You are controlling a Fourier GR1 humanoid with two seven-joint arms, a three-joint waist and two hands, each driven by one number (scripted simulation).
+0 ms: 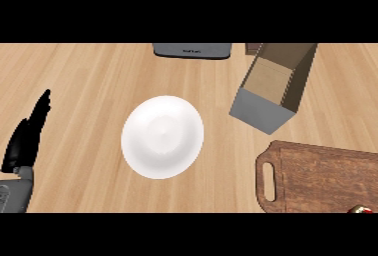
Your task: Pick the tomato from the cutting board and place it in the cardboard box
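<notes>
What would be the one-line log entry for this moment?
left hand open, resting at left edge | right hand not in view | tomato on cutting board | cardboard box holds nothing visible

even, soft light falls across the pale wooden counter (pixel 88 75); shadows are faint. the white plate (pixel 162 136) shows a mild sheen without harsh glare, stretched taller than wide.

Plate and dark appliance on my wooden counter

I see a white plate (pixel 162 136) lying left of centre on the wood counter (pixel 88 75), and a dark grey device (pixel 193 50) cut off at the frame's top centre.
</notes>
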